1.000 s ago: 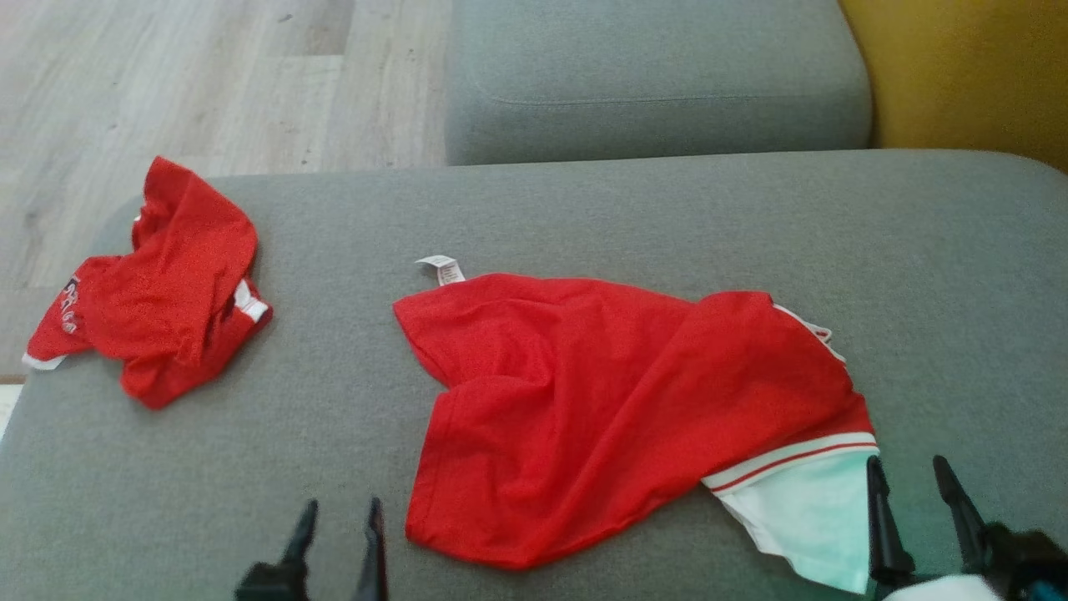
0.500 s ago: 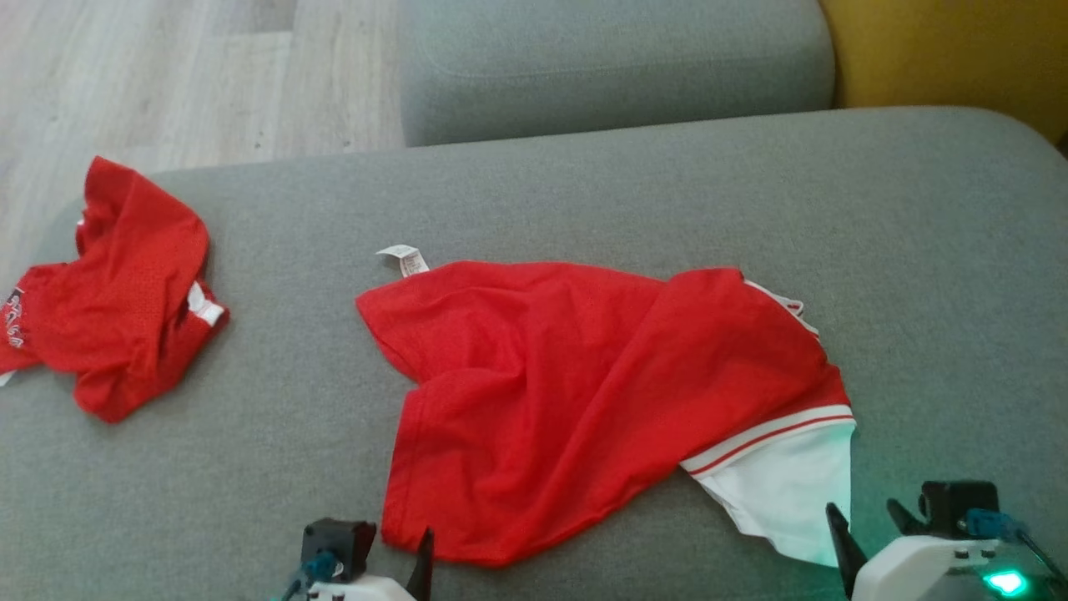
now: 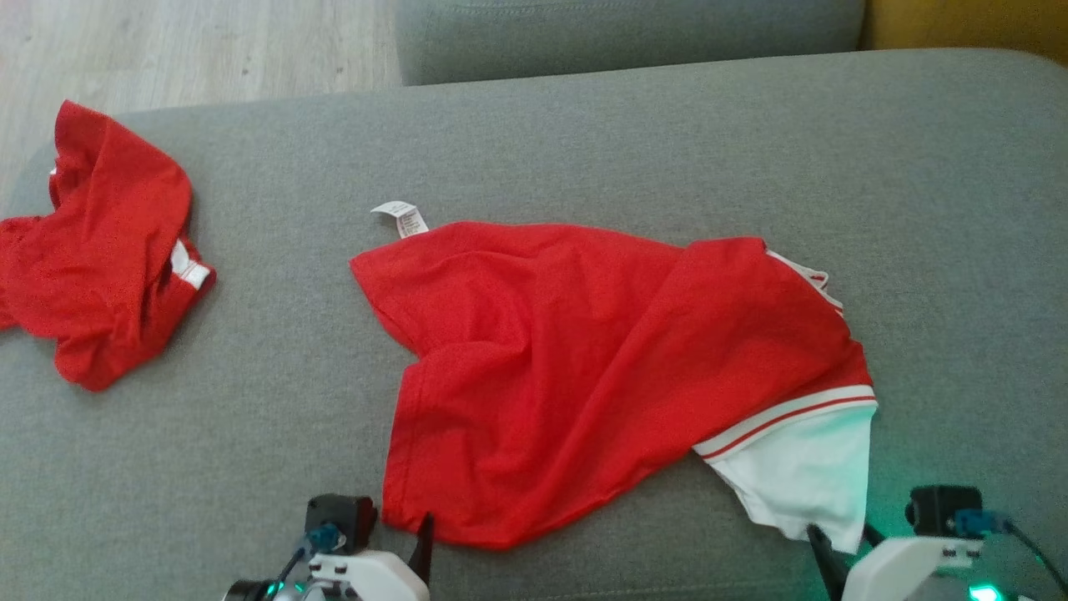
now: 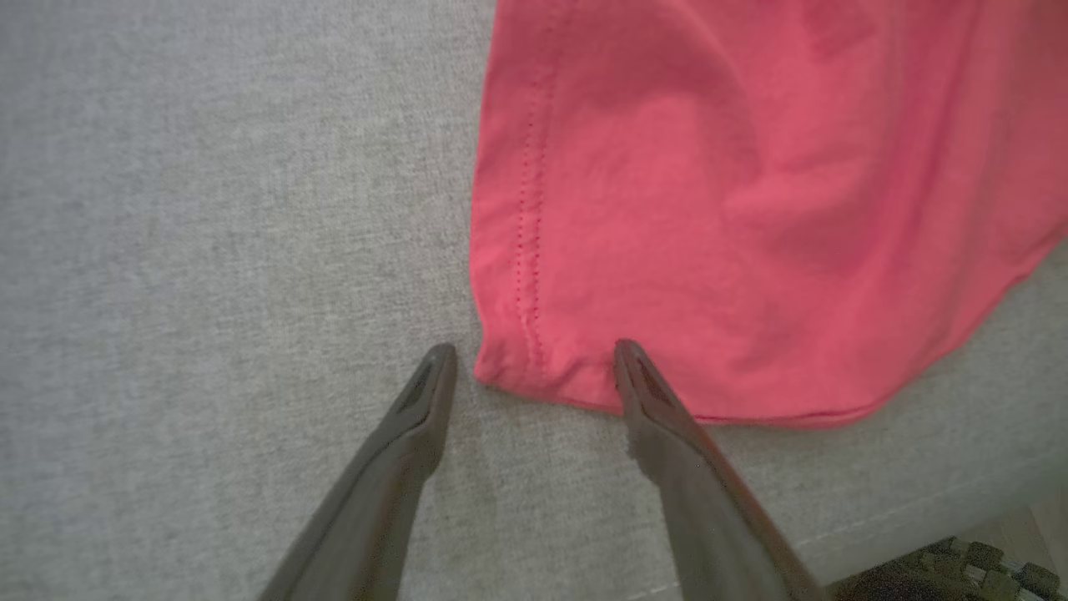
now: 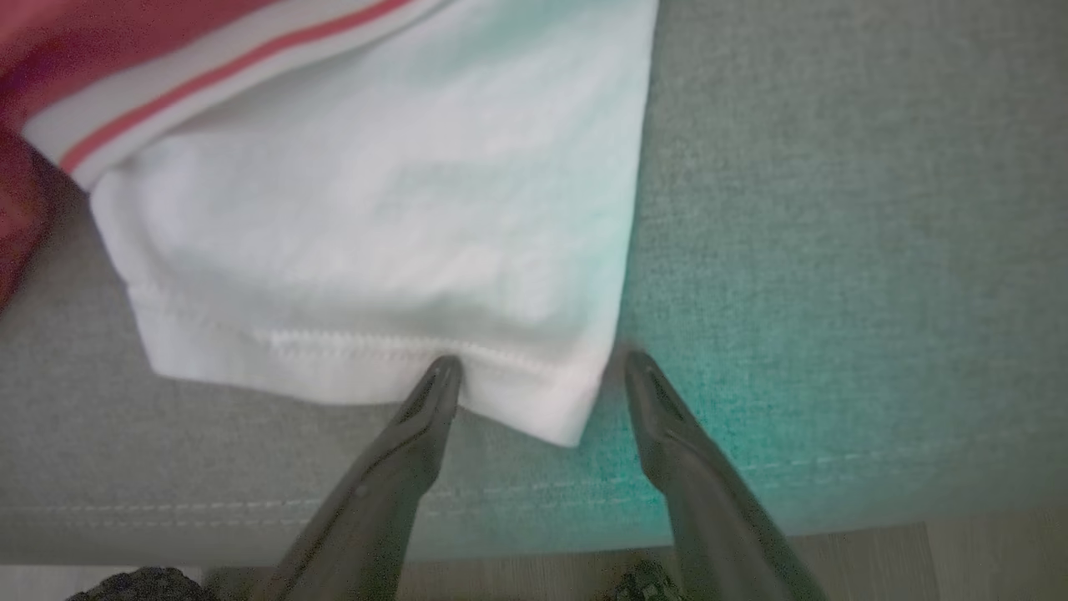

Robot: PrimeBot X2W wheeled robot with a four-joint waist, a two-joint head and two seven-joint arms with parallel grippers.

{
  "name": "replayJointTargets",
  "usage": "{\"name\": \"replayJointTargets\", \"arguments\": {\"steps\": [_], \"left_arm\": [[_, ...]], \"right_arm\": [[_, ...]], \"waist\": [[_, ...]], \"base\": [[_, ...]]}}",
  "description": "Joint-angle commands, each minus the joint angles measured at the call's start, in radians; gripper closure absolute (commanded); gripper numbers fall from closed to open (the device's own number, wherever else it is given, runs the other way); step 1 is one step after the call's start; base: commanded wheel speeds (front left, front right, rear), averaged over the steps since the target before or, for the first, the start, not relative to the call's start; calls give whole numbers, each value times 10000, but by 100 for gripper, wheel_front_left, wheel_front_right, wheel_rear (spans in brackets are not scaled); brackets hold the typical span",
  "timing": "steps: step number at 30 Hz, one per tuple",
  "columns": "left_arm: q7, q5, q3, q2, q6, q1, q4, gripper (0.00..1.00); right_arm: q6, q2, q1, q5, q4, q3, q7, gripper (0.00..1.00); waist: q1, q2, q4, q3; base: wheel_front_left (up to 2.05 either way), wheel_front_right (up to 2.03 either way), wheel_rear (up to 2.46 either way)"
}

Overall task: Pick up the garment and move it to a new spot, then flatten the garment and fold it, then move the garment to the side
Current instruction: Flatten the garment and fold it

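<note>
The garment [image 3: 601, 367], a red shirt with a white sleeve [image 3: 801, 476] edged in red and white stripes, lies crumpled in the middle of the grey cushion [image 3: 584, 150]. A white label [image 3: 400, 219] sticks out at its far left. My left gripper [image 3: 400, 534] is open at the shirt's near left corner; in the left wrist view that gripper [image 4: 534, 355] has the red hem corner [image 4: 534, 367] between its fingertips. My right gripper [image 3: 841, 534] is open at the sleeve's near corner; in the right wrist view that gripper [image 5: 542, 367] straddles the white sleeve hem [image 5: 534, 376].
A second crumpled red garment [image 3: 100, 250] lies at the cushion's far left edge. Another grey cushion [image 3: 626, 33] stands behind, with wooden floor [image 3: 192, 50] to its left and something yellow [image 3: 968, 21] at the top right. The cushion's front edge [image 5: 751, 492] runs just below both grippers.
The head camera has tilted down and shifted. Both grippers have turned fingers-down and moved onto the shirt's near edge, left to the red hem corner, right to the white sleeve corner. Both stayed open.
</note>
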Motion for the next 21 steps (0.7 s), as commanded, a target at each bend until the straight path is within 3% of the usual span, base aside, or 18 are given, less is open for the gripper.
{"name": "replayJointTargets", "arguments": {"steps": [1,11,12,13,14,15,16,21], "left_arm": [[1,-61,239,76,-12,-380,-237,0],[48,-360,79,46,-145,-504,-95,0],[60,-404,34,38,-185,-523,-64,0],[87,-446,-17,30,-230,-541,-18,0],[115,-464,-77,26,-273,-564,35,51],[138,-496,-126,21,-321,-582,86,84],[135,-555,-157,15,-370,-592,128,100],[66,-1114,-97,-24,-549,-521,-34,100]], "right_arm": [[75,-112,-511,104,-290,245,-48,0],[75,-112,-914,357,408,594,-178,0],[75,-112,-935,412,461,635,-169,8],[75,-112,-957,474,519,692,-156,67],[75,-112,-983,581,576,753,-164,100],[75,-112,-1017,700,619,780,-226,100],[75,-112,-1055,780,661,819,-288,100],[75,-112,-1188,1659,243,700,-743,100]], "waist": [[0,0,24,44],[0,0,94,102],[0,0,88,98],[0,0,85,91],[0,0,80,80],[0,0,69,63],[0,0,56,31],[0,0,-4,-246]], "base": [[0,0,0],[0,0,0],[0,0,0],[0,0,0],[0,0,0],[0,0,0],[0,0,0],[0,0,0]]}}
